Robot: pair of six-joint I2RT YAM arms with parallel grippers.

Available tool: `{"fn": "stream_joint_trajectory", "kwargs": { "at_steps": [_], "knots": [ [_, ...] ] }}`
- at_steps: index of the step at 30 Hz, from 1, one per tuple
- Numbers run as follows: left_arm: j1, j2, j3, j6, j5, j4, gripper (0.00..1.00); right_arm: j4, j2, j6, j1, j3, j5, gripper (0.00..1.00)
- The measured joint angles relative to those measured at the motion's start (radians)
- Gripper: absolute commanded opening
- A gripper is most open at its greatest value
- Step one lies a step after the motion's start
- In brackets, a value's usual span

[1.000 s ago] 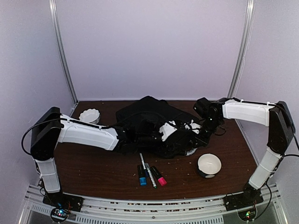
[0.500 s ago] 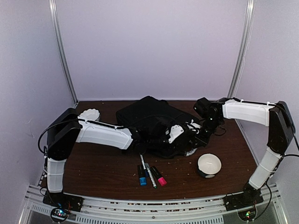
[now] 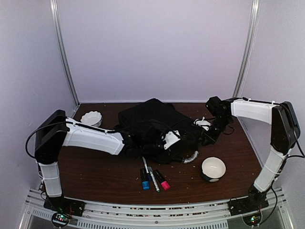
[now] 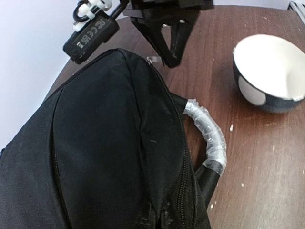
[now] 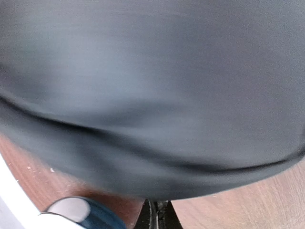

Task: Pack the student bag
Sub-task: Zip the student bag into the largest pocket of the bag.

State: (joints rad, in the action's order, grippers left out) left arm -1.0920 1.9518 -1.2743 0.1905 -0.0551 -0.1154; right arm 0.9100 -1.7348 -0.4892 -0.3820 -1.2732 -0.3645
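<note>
The student bag [image 3: 150, 124] is a big black backpack lying mid-table, and it fills the left wrist view [image 4: 105, 143]. Its curved grey-trimmed handle [image 3: 190, 157] [image 4: 206, 131] sticks out at the near right end. My left gripper [image 3: 171, 141] lies on the bag's near right part. Its jaws are hidden below the left wrist view, where the fabric puckers, pinched. My right gripper [image 3: 207, 135] [image 4: 169, 59] [image 5: 157, 215] is shut, with its tips at the bag's right edge beside a zipper pull [image 4: 152, 59]. The bag is a blur in the right wrist view [image 5: 152, 95].
A dark bowl with a white inside [image 3: 213, 168] [image 4: 269, 71] stands near the handle. A white fluted dish [image 3: 91, 118] sits at the back left. Blue [image 3: 145, 179], thin white [image 3: 151, 174] and pink [image 3: 162, 180] markers lie in front of the bag. Crumbs dot the wooden table [image 3: 95, 171].
My left gripper has shut on the bag's fabric, after reaching right and drawing back a little. The right gripper has shifted right, and the bag's handle shows more.
</note>
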Motion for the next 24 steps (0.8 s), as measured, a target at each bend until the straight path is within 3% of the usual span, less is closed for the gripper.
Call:
{"fn": "stream_joint_trajectory", "kwargs": {
  "at_steps": [8,16,18,20,24],
  "knots": [
    [0.005,-0.151,0.142,0.176,-0.018,0.047,0.0,-0.035,-0.035,0.006,0.054,-0.002,0.01,0.0],
    [0.079,-0.214,0.227,0.183,-0.016,0.058,0.0,-0.074,-0.024,0.016,0.047,0.014,-0.037,0.0],
    [0.102,-0.214,0.228,0.178,-0.026,0.066,0.25,-0.09,-0.002,0.018,0.038,0.034,-0.048,0.0],
    [0.117,-0.215,0.228,0.174,-0.047,0.08,0.44,-0.102,0.029,0.019,0.023,0.055,-0.053,0.0],
    [0.137,-0.233,0.238,0.154,-0.067,0.096,0.6,-0.103,0.081,0.024,-0.027,0.084,-0.056,0.0]
  ]
}}
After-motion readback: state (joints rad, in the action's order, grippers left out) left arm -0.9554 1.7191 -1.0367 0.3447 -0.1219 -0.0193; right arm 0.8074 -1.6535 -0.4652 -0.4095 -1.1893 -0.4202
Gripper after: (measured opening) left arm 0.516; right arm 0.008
